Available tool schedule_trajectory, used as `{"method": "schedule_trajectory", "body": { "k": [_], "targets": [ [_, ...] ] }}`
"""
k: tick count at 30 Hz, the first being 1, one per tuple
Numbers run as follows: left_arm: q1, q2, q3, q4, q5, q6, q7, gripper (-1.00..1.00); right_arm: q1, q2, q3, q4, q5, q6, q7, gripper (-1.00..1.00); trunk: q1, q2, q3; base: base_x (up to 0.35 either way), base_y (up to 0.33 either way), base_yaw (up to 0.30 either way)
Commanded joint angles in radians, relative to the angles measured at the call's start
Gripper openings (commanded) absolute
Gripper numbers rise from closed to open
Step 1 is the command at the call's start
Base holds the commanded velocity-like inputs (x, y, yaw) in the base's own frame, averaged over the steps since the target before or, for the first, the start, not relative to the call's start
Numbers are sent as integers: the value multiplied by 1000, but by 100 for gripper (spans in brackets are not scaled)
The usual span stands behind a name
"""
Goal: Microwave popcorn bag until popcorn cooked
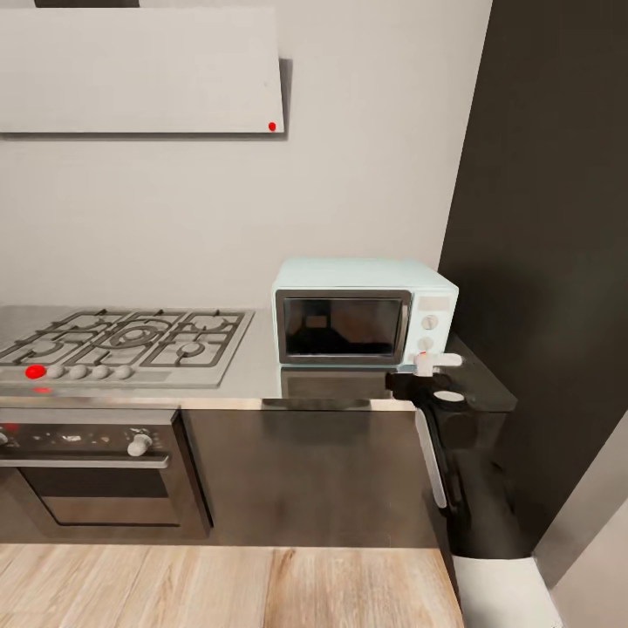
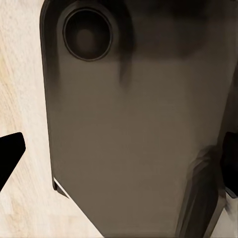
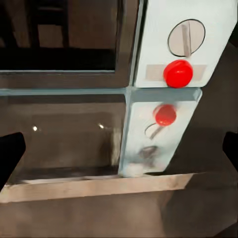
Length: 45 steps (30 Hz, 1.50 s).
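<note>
Right wrist view: open right gripper (image 3: pixel 119 148) is aimed at microwave (image 3: pixel 168 59) controls, prob. for heating; left gripper (image 2: pixel 119 153) also open.

The microwave (image 1: pixel 365 312) looks like smooth pale blue plastic with a dark shiny glass door. The countertop (image 1: pixel 262 371) is grey shiny metal. The gas hob (image 1: pixel 122 344) is steel. The floor (image 1: pixel 218 584) is light wood.

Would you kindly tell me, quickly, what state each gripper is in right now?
Left gripper: open, holding nothing, over the pale wooden floor.
Right gripper: open, holding nothing, facing the pale mint-blue boxy microwave.
</note>
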Motion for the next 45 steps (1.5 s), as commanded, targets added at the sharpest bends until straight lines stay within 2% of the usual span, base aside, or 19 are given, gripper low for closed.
{"method": "schedule_trajectory", "body": {
  "k": [1,13,17,20,27,29,31,32,35,38,41,45],
  "targets": [
    [0,0,2,-1,3,0,0,100,-1,2,4,0,6,6,-1,100,0,0,-1,0,0,0],
    [0,1,2,-1,4,0,0,100,0,2,7,1,6,-36,-5,100,0,0,-1,264,0,0],
    [0,1,2,-1,21,0,0,100,0,1,7,1,6,-37,-5,100,0,0,-1,322,0,0],
    [0,1,1,-1,30,0,0,100,0,0,5,1,6,-67,-1,100,0,0,-1,278,0,0],
    [0,1,0,-1,31,0,0,100,-1,-13,-3,1,2,-70,29,100,0,0,-1,26,0,0],
    [0,1,0,-1,31,0,0,100,-2,-22,-5,1,-1,-69,77,100,0,0,-1,1,0,0],
    [0,1,0,-1,31,0,0,100,-2,-50,-7,2,-3,-69,126,100,0,0,-1,0,0,0],
    [0,1,0,-1,31,0,0,100,-2,-70,-8,2,-4,-70,140,100,0,0,-1,0,0,0],
    [0,1,0,-1,31,0,0,100,-2,-100,-21,2,-6,-70,156,100,0,0,-1,0,0,0],
    [0,1,0,-1,31,0,0,100,-2,-105,-30,3,-7,-70,159,100,0,0,-1,0,0,0],
    [0,1,0,-1,31,-1,0,100,-2,-108,-61,4,-8,-69,173,100,0,0,-1,0,0,0],
    [0,1,0,-1,31,0,0,100,-2,-106,-69,3,-7,-71,178,100,0,0,-1,0,0,0]
  ]
}}
